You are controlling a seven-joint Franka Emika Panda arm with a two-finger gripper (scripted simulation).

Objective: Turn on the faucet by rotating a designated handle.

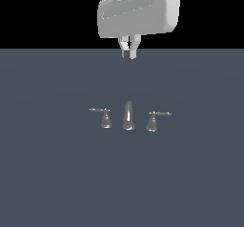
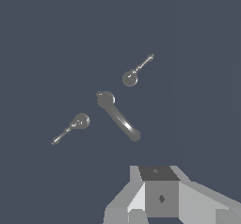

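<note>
We are seeing the pincer (image 1: 128, 53) hanging high above the tabletop (image 1: 47, 173) with its fingers pressed together and gripping nothing. It is sitting well apart from the faucet (image 1: 128, 116), which is standing on the tabletop below it. The spout (image 2: 117, 117) is rising in the middle, flanked by two handles. The designated handle (image 1: 153, 120) is standing on the exterior view's right, its lever pointing right; its twin (image 1: 104, 117) is pointing left.

surface: flat slate-grey floor (image 1: 47, 173) | backdrop: plain black band (image 1: 47, 11) above it
</note>
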